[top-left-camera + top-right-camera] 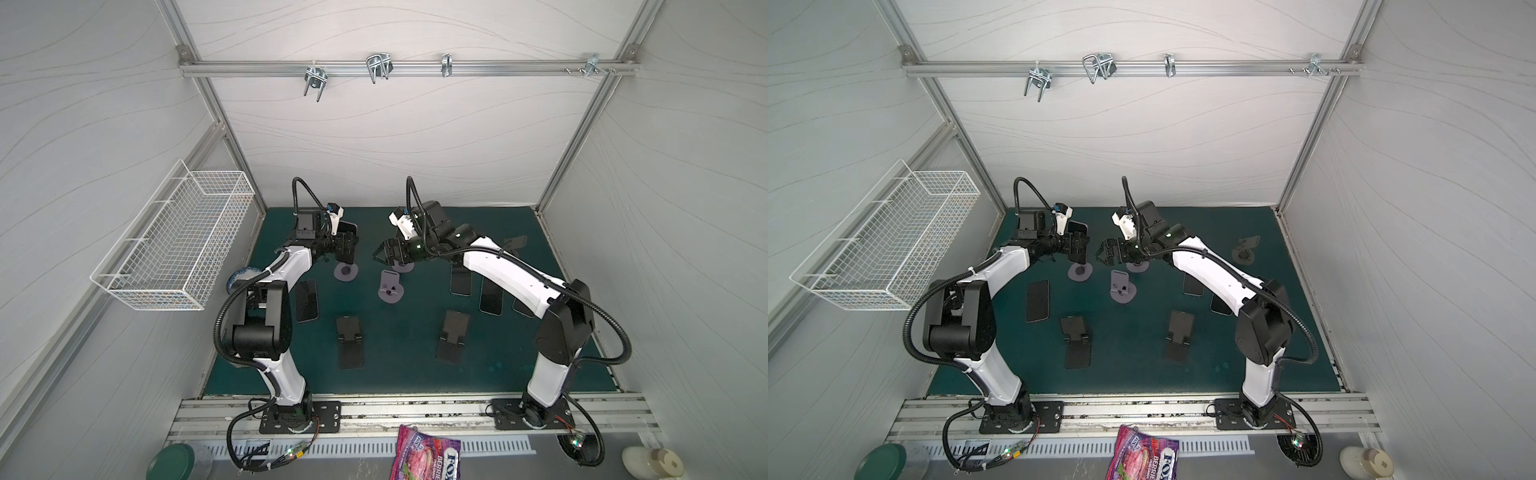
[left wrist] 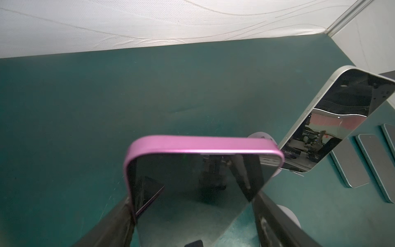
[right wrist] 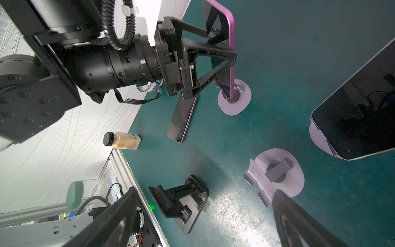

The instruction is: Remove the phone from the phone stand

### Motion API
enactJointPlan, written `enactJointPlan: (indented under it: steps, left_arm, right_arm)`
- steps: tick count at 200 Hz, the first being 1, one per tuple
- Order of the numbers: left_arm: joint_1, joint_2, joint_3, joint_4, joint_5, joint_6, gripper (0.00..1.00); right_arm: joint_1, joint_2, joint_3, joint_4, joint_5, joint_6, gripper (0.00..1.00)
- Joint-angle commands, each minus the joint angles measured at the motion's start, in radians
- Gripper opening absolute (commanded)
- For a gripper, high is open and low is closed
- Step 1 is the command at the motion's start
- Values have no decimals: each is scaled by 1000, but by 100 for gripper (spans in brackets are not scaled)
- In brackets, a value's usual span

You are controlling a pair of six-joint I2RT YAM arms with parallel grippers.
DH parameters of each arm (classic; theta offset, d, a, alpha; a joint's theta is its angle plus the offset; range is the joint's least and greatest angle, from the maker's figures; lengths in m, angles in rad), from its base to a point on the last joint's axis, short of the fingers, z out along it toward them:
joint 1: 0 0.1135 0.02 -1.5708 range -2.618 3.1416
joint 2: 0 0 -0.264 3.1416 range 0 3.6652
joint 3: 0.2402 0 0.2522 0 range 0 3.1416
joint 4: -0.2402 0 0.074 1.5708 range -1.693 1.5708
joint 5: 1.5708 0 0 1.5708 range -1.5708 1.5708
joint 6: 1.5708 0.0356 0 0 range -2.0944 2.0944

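A pink-edged phone stands upright, its foot at the round lavender phone stand, whose base shows in a top view. My left gripper is shut on the phone across its width. One finger presses one side edge and the other fingertip meets the opposite edge, and the phone sits twisted between them. From the right wrist, the left gripper straddles the phone's upper half. My right gripper hovers open and empty over the mat, just to the right.
A silver-edged phone leans on a second lavender stand under my right arm. An empty lavender stand and two black stands sit mid-mat. Phones lie flat. A wire basket hangs on the left wall.
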Motion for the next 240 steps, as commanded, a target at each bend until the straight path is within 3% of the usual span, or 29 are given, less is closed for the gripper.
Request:
enactJointPlan:
  steps: [1,77,240]
  left_arm:
    - [-18,-18,9,37,-21,10,83]
    - [-32,-4,11,26,-105,16,81]
    - [-33,-28,8,26,-119,15,69]
  right_arm:
    - [-7,-32,-5,13,-15,10,99]
    - [-18,-40,-19,17,-22,15,99]
    - [-28,-39,-7,12,-32,22,99]
